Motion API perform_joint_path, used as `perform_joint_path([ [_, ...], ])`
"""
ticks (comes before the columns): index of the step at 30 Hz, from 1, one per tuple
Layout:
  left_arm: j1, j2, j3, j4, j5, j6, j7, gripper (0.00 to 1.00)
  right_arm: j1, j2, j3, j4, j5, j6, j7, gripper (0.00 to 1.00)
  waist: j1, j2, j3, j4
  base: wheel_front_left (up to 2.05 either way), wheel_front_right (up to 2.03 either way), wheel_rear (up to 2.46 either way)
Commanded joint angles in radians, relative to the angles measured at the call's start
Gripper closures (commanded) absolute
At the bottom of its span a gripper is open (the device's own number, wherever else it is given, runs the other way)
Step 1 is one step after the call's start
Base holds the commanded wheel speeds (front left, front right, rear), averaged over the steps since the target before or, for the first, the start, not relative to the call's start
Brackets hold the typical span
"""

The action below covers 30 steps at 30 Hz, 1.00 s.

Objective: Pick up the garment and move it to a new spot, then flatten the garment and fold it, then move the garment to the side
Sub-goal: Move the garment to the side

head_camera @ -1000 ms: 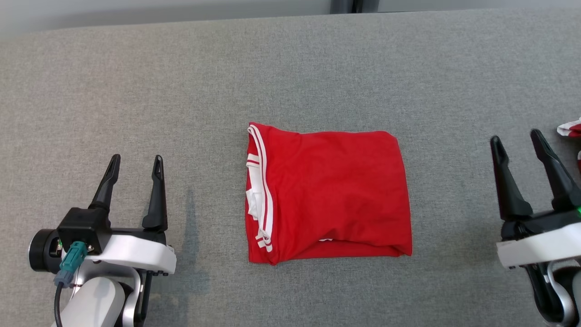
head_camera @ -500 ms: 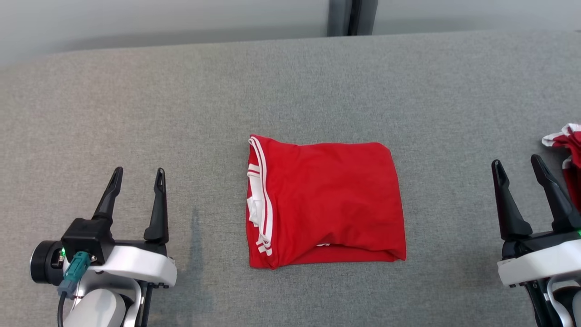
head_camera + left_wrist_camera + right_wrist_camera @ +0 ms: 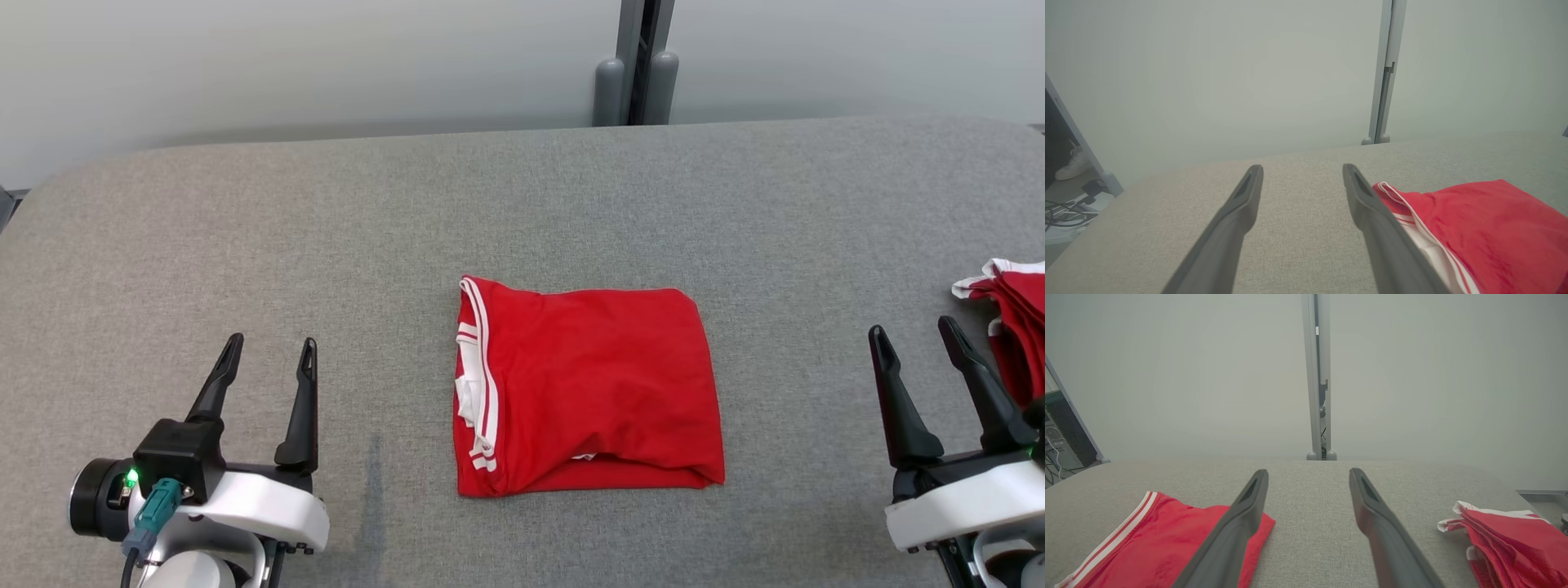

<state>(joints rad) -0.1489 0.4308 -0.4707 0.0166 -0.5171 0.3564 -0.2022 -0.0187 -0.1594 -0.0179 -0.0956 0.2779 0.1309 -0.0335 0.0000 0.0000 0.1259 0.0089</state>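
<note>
Garment (image 3: 588,392) lies folded between left tool (image 3: 273,341) and right tool (image 3: 910,327), touching neither.

Head cam looks steeply down on the grey bench (image 3: 245,212) from the near side, folded red garment (image 3: 588,384) centred, wall (image 3: 326,65) beyond it. Wrist cams sit low over the bench, facing that wall along the left end effector (image 3: 1302,168) and right end effector (image 3: 1308,471). All three share the garment: right of frame in left wrist, left of frame in right wrist.
</note>
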Motion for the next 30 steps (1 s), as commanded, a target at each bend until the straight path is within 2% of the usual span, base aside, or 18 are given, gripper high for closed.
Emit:
perform_joint_path([
  [1,0.003,0.008,0.001,-0.003,0.010,0.005,0.001,0.00,0.010,-0.001,-0.004,-0.005,-0.009,0.000,0.003,0.00,0.0000,0.0000,-0.007,0.001,0.00,0.00,0.00],
  [15,0.046,0.030,0.008,-0.034,-0.004,0.031,0.018,0.00,0.066,0.017,-0.034,-0.026,-0.027,0.000,0.032,0.00,0.0000,0.0000,-0.065,0.004,0.00,0.00,0.00],
  [30,0.042,0.044,0.015,-0.059,-0.002,0.033,0.001,0.00,0.064,0.032,-0.044,-0.028,-0.032,0.000,0.040,0.00,0.0000,0.0000,-0.067,0.029,0.00,0.00,0.00],
])
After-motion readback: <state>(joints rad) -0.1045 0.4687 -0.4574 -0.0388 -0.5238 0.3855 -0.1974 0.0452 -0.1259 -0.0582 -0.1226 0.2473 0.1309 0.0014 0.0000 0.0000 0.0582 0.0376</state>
